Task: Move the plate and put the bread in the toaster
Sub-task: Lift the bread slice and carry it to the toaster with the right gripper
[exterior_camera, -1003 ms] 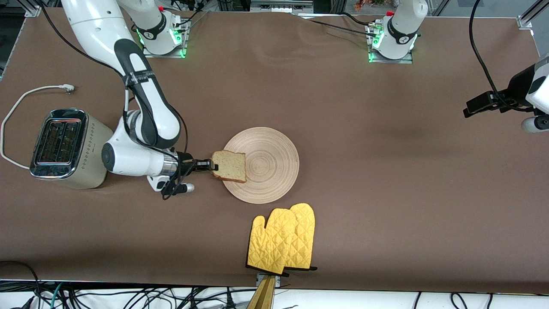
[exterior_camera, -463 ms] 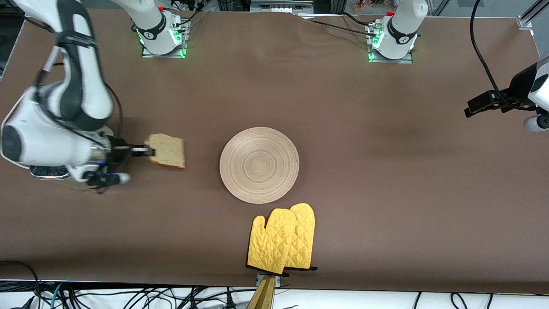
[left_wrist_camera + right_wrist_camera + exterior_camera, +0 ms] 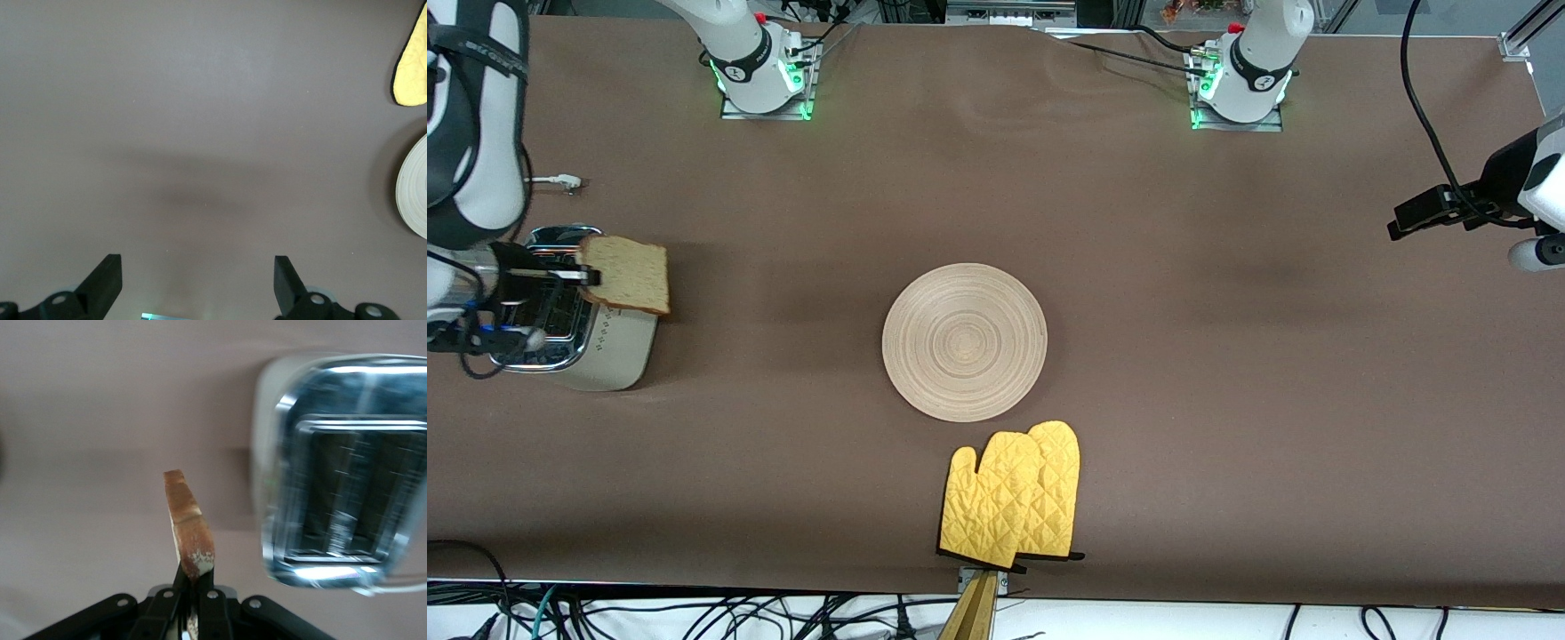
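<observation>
Over the toaster (image 3: 569, 307), the right gripper (image 3: 578, 276) pinches the bread (image 3: 627, 276); its slots (image 3: 547, 298) lie toward eight o'clock of the slice. Off at the table's other end, the left gripper (image 3: 197, 283) waits, fingers apart and empty.

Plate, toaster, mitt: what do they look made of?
Plate: looks like pale wood, matte, with concentric ring grain.
Toaster: cream body, painted metal or plastic, cannot tell which; its mirror-bright top reads as chrome.
Mitt: yellow quilted fabric with diamond stitching and dark edging.
Bread, held over the toaster by the right gripper: porous crumb, darker crust.
</observation>
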`<state>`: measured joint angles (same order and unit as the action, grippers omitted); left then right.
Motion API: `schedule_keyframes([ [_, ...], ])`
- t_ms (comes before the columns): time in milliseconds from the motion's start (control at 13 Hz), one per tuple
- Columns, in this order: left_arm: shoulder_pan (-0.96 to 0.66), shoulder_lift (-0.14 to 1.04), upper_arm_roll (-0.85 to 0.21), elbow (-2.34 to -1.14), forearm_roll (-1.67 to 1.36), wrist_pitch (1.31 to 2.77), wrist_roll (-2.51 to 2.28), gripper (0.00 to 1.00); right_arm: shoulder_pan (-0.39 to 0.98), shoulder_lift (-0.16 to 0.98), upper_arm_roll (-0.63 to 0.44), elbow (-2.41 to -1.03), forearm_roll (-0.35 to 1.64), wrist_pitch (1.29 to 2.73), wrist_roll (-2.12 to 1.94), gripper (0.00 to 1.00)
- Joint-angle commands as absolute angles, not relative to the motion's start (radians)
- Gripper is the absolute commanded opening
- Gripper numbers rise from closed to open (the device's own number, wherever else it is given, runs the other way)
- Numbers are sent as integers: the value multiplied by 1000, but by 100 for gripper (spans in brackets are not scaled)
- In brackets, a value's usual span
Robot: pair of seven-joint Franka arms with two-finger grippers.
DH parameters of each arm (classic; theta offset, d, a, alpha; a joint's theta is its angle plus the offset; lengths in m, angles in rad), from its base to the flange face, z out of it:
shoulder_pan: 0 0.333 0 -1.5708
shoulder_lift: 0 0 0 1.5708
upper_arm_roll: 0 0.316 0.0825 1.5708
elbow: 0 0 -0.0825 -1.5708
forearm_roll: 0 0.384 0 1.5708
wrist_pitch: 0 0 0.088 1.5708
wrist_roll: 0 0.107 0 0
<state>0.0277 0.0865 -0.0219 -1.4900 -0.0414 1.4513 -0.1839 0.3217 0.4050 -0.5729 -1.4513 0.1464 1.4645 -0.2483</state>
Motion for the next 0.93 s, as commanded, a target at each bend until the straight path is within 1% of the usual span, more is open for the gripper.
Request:
schedule_keyframes([
  [0, 32, 92, -29, -1465, -14, 1408, -187, 100, 328, 403, -652, -1385, 95, 1436, -375, 0],
  [154, 32, 92, -28, -1465, -14, 1402, -187, 100, 325, 406, -692, -1373, 49, 1440, -434, 0],
  [386, 32, 92, -26, -1465, -14, 1385, -186, 100, 324, 414, -745, -1373, 40, 1451, -468, 0],
  [849, 32, 92, -25, -1465, -14, 1382, -184, 100, 301, 456, -755, -1373, 23, 1525, -451, 0],
])
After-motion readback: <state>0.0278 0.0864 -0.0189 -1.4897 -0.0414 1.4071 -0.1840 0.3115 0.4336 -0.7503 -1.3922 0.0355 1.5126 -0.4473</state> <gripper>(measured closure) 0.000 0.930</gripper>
